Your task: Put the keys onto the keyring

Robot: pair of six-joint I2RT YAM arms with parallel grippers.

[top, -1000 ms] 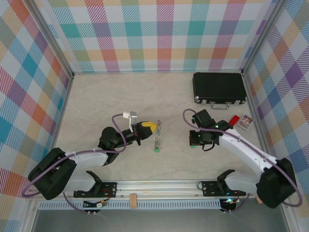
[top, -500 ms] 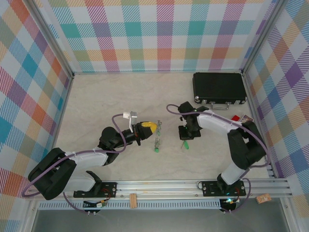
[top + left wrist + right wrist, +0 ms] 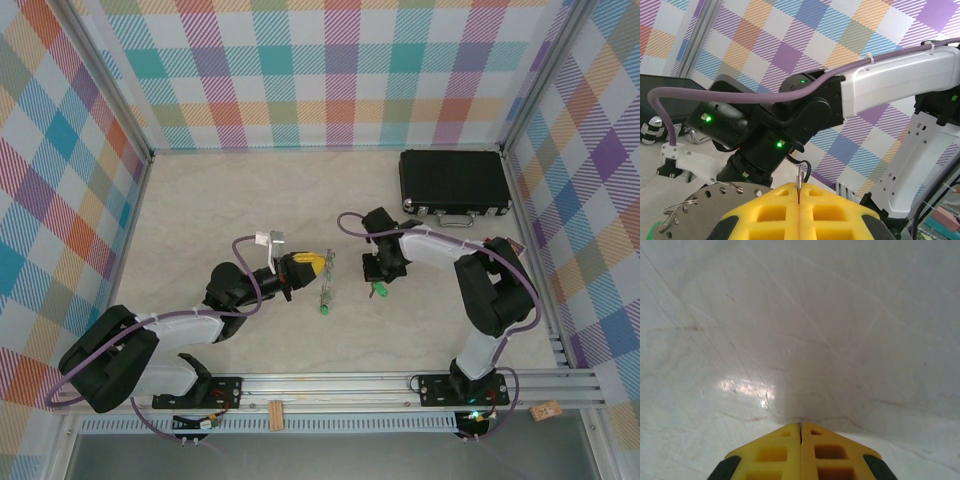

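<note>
Keyring stands on edge near the middle of the surface, seen from above as a thin line running from near to far. The surface is pale and faintly veined like stone. Walls of pastel checks close it on the left, far and right sides, and a metal rail runs along the near edge where both arms are bolted. A black case lies shut in the far right corner, its handle toward the arms, well apart from the ring.

The left tool reaches in from the left. Its yellow fingers are pressed together and clamped on the far part of the ring, and its wrist view shows a thin metal sliver rising from the seam. A green-tagged key sits at the ring's near end.

The right tool points down just right of the ring, its fingers together with no gap at the seam, over plain surface. A second key shows its green tag right at this tool's near side; whether it is pinched or merely lies beneath cannot be told.

Open surface spreads to the left and along the far wall. Between the two tools there is only a narrow strip, with the ring in it. The right arm folds back on itself, its elbow near the right wall.
</note>
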